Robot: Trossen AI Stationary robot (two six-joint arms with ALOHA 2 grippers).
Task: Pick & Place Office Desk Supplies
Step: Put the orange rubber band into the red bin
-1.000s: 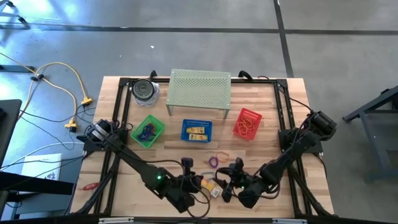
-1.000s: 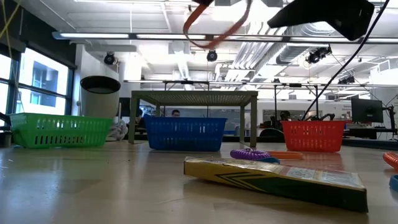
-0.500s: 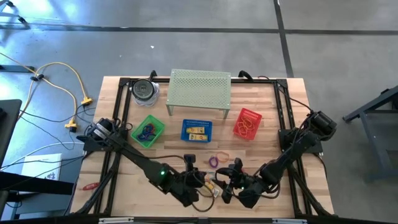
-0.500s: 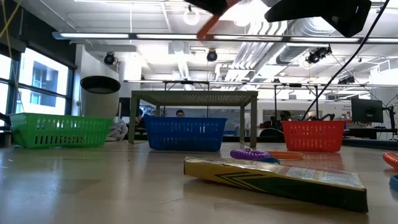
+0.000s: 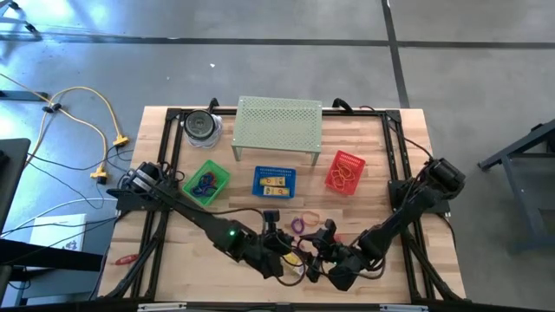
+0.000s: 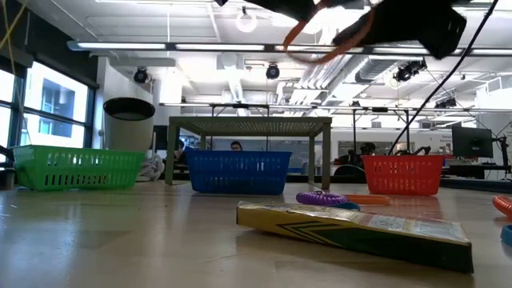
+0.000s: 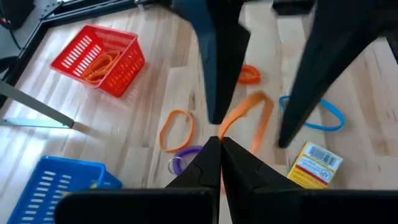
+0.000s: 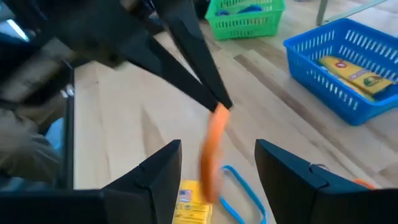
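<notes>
My left gripper hangs over the table's near middle, shut on an orange band loop. My right gripper faces it from the right and is open. Its two fingers stand on either side of the band, apart from it. On the table below lie an orange loop, a purple coil loop, a blue loop and a yellow block. My left gripper pinches one end of the orange band between its two fingertips, slanting down from the table's left. The band is lifted clear of the table and droops slack beyond the tips.
A green basket, a blue basket holding yellow blocks and a red basket holding orange bands stand in a row mid-table. Behind them are a green perforated shelf and a round container.
My left gripper has carried the orange band toward the table's right edge, up to my right gripper, whose open fingers the band now hangs between. The band stays clear of the table.
</notes>
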